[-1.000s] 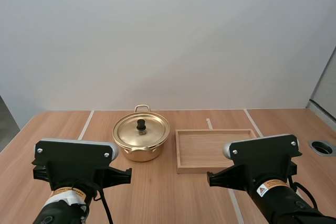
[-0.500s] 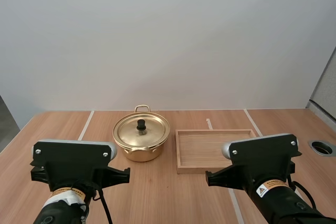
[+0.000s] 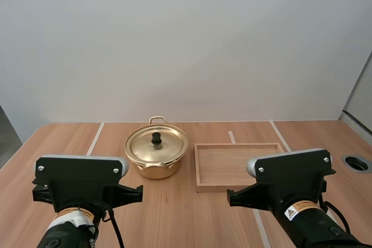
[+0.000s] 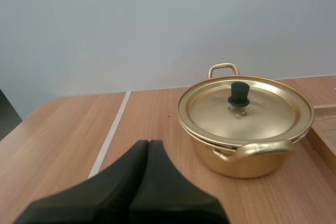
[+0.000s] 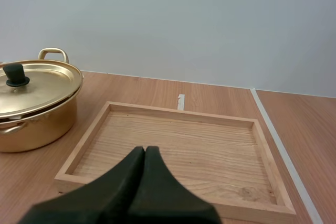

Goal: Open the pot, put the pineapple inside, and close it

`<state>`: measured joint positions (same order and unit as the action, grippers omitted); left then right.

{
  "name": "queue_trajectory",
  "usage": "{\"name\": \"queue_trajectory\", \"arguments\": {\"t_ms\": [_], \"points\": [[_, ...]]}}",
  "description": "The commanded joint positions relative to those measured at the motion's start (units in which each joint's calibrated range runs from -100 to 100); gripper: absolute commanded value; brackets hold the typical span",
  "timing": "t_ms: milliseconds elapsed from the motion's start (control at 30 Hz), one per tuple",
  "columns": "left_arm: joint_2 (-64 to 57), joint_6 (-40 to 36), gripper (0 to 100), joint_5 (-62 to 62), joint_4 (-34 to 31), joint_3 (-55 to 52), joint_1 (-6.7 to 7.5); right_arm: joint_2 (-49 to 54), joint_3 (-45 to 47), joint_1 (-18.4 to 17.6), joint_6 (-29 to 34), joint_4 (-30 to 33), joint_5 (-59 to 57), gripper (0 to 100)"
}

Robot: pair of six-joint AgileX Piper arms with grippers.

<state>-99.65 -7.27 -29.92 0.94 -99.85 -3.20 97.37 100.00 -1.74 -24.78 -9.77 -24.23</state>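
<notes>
Leftmost, my left arm (image 3: 81, 183) sits low at the near edge of the wooden table (image 3: 64, 137), well apart from the pot. The left gripper (image 4: 148, 143) has its two black fingers pressed together into one dark wedge with nothing between them, and its tip points over the bare table toward the pot's near left side. A pale line (image 3: 95, 137) runs along the table to the left of the pot. The pot (image 3: 152, 168) stands upright toward the far side of the table, left of the middle. It is gold-coloured, with a loop handle (image 3: 157, 119) on its far side and another on its near side. The lid (image 3: 165, 146) rests flat on the pot and closes it, and its black knob (image 3: 156, 138) stands upright at the centre. Just beside the pot, to the right and not touching it, lies the wooden tray (image 3: 199, 169), shallow and rectangular. My right arm (image 3: 290, 178) sits low at the near edge in front of the tray's right part. The right gripper (image 5: 145, 149) likewise has its fingers together as one wedge, gripping nothing, near the tray's front rim and pointing across the tray's floor. Farthest right, a round grommet (image 3: 356, 163) is set into the table.
</notes>
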Motion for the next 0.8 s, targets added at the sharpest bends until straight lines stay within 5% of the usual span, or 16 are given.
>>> {"name": "queue_trajectory", "arguments": {"t_ms": [0,767], "points": [[-0.35,-0.42,0,0.51,0.44,-0.15,0.02,0.39,0.0,-0.08,-0.19,0.33,0.35,0],[-0.35,-0.42,0,0.51,0.44,-0.15,0.02,2.63,0.0,0.14,-0.19,4.94,-3.64,0]]}}
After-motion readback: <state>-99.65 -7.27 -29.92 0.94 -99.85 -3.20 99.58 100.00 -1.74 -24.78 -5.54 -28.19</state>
